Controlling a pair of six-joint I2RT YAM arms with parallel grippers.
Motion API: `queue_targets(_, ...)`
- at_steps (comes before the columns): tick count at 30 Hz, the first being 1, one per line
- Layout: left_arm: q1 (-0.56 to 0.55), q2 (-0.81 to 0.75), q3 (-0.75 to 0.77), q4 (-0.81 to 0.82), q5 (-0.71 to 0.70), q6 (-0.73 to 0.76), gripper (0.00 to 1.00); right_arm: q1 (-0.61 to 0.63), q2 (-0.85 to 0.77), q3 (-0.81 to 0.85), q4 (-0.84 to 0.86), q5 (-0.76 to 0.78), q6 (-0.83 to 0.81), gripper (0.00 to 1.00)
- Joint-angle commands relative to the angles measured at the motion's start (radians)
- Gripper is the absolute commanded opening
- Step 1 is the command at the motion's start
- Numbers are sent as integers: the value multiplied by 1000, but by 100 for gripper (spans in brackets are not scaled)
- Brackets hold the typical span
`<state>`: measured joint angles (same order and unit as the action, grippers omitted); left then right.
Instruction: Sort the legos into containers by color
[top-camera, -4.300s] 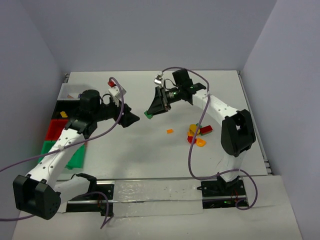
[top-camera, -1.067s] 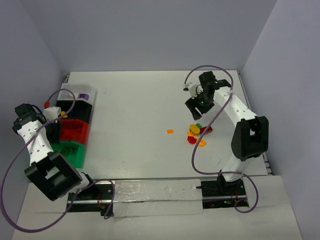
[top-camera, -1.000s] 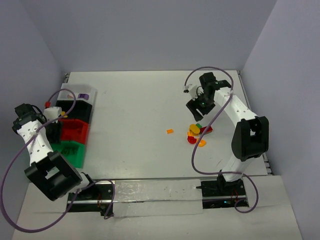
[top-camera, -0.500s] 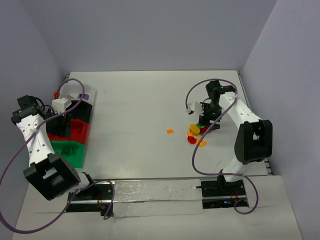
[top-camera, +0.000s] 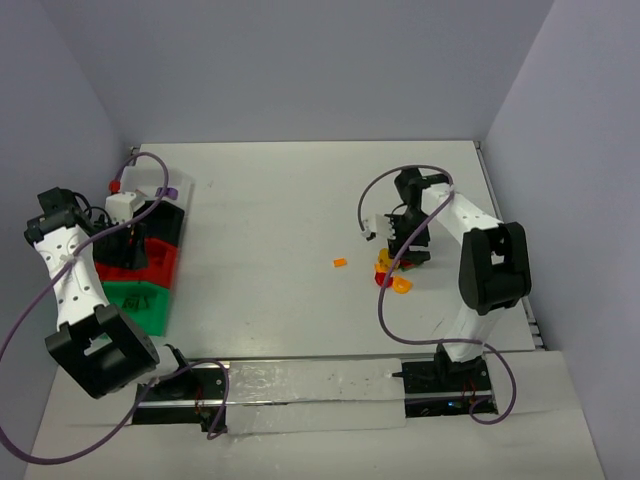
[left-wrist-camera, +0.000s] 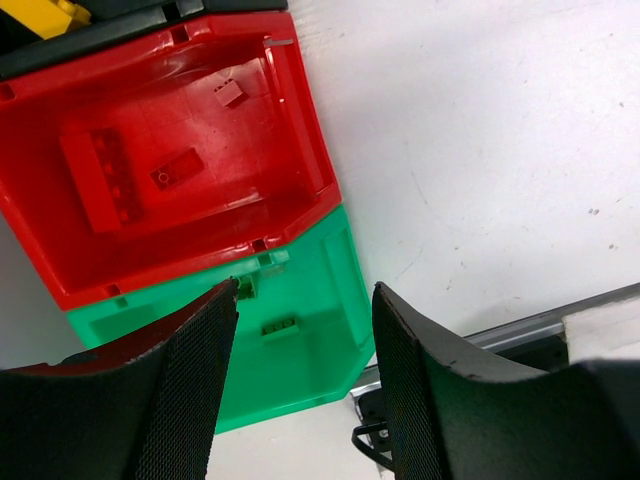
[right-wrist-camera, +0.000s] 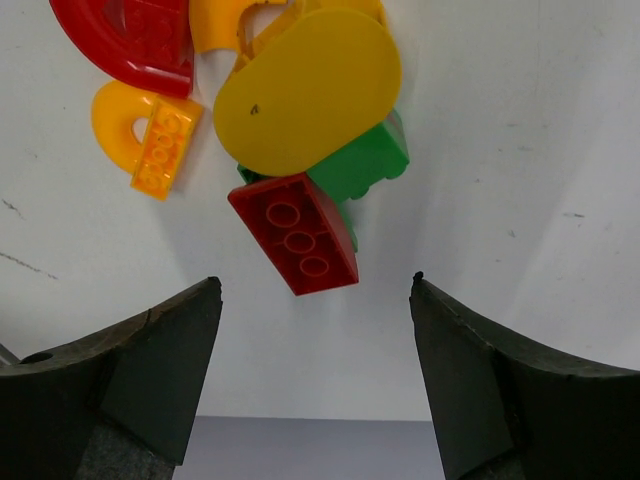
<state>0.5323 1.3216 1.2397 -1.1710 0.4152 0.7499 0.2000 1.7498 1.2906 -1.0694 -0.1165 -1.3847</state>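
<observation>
While the left gripper (left-wrist-camera: 305, 290) hangs with its jaws apart and nothing between them, over the seam where the red bin (left-wrist-camera: 305, 125) meets the green bin (left-wrist-camera: 345, 265), a careless swing from there could clip a bin wall and shove the row. A small green lego (left-wrist-camera: 278, 326) lies in the green bin at about seven o'clock of the jaw gap, and a red lego (left-wrist-camera: 175, 170) lies in the red bin at about ten o'clock.

Further right, a lone orange piece (top-camera: 340, 263) sits on the table (top-camera: 270, 200) at nine o'clock of the pile, well apart from both arms.

The right gripper (right-wrist-camera: 315, 285) is spread wide and empty over the heap. The likely fault here is a mixed catch. The red brick (right-wrist-camera: 295, 245) touches the green piece (right-wrist-camera: 365, 165), which is partly covered by the yellow oval (right-wrist-camera: 305, 90). Closing jaws could pinch two colours at once, or nudge the brick sideways and scatter the orange arch (right-wrist-camera: 150, 130). The red brick sits at twelve o'clock of the gap, just ahead of the fingertips and not yet enclosed.
</observation>
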Motion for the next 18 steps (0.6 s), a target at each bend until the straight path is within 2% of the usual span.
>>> queue_targets(1, -9, 13, 49, -4, 49, -22, 63, 9, 35, -33, 29, 1, -12, 82)
queue_targets(7, -12, 28, 60, -2, 50, -27, 63, 15, 47, -92, 89, 6, -5, 81)
queue_targets(11, -15, 31, 49, 8, 46, -35, 63, 15, 50, -130, 121, 5, 13, 74)
queue_targets(18, -18, 28, 29, 19, 53, -41, 63, 13, 43, -146, 172, 17, 49, 40)
